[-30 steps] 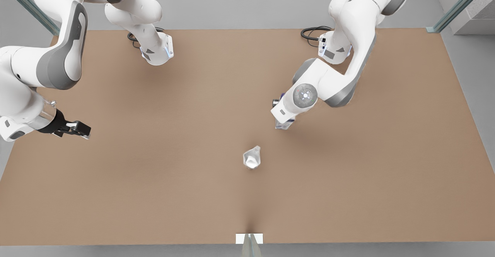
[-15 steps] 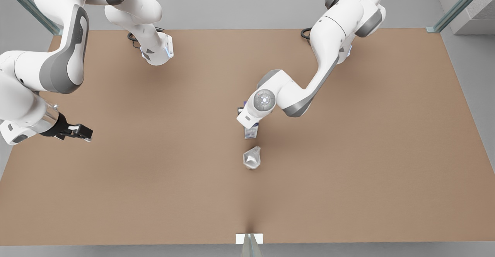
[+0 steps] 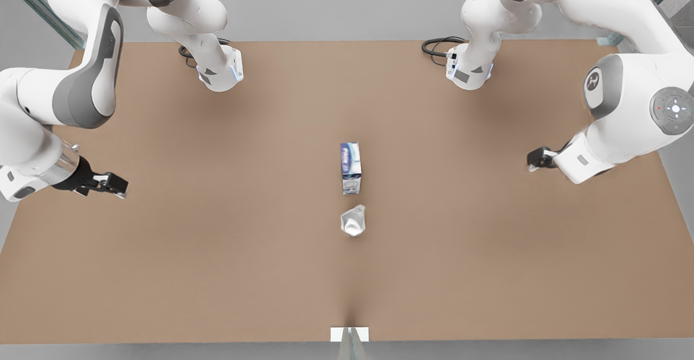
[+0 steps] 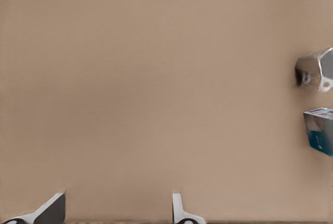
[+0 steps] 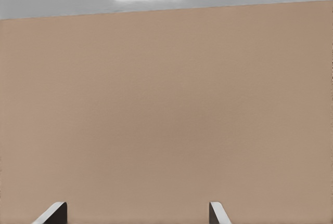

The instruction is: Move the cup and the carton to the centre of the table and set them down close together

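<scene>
Brown matte bench (image 3: 217, 268) carries both task things at its middle. The carton (image 3: 351, 167) sits just beside the cup (image 3: 353, 222), with a narrow strip of bare surface between them, so they are close but not touching. The cup is the one nearer the white tab (image 3: 349, 334) at the long edge. Whether the carton stands or lies on its side I cannot tell.

Neither hand holds anything. The left hand (image 3: 534, 159) hangs well apart from the pair at the front view's right, fingers spread. Its wrist view shows the cup (image 4: 316, 69) and the carton (image 4: 320, 130) far off. The right hand (image 3: 116, 184) waits at the front view's left, fingers likewise spread.

As I judge it, the placing is done and only parking the arms is left. To do that well, each hand should be kept raised and travel outward, away from the middle. The light, tapered cup would likely tip or skid at a slight brush.

Counted: one cup, one carton, one bench, one white tab, two arms, two hands.
</scene>
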Controlling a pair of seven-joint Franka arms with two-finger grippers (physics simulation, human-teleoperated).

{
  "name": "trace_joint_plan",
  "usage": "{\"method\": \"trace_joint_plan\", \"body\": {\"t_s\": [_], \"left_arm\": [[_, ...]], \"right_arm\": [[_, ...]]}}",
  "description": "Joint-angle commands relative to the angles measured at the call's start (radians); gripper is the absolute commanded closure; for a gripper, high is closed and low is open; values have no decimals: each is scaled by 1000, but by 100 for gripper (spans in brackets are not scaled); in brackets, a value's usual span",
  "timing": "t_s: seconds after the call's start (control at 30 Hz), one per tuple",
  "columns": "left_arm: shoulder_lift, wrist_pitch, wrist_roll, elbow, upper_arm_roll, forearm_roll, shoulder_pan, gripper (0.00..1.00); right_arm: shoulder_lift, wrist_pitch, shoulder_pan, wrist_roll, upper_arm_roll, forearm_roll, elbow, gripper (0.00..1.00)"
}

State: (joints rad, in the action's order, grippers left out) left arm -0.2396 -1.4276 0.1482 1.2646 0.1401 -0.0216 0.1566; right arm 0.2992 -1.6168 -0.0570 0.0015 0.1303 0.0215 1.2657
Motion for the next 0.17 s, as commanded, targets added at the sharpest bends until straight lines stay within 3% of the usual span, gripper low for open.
{"method": "trace_joint_plan", "body": {"t_s": [0.0,0.13], "left_arm": [[20,-13,-2,10,0,55,6,0],[25,-63,-4,49,-17,62,6,0]], "right_arm": [[0,0,0,0,0,0,0,0],[1,-15,-1,3,0,0,-2,0]]}}
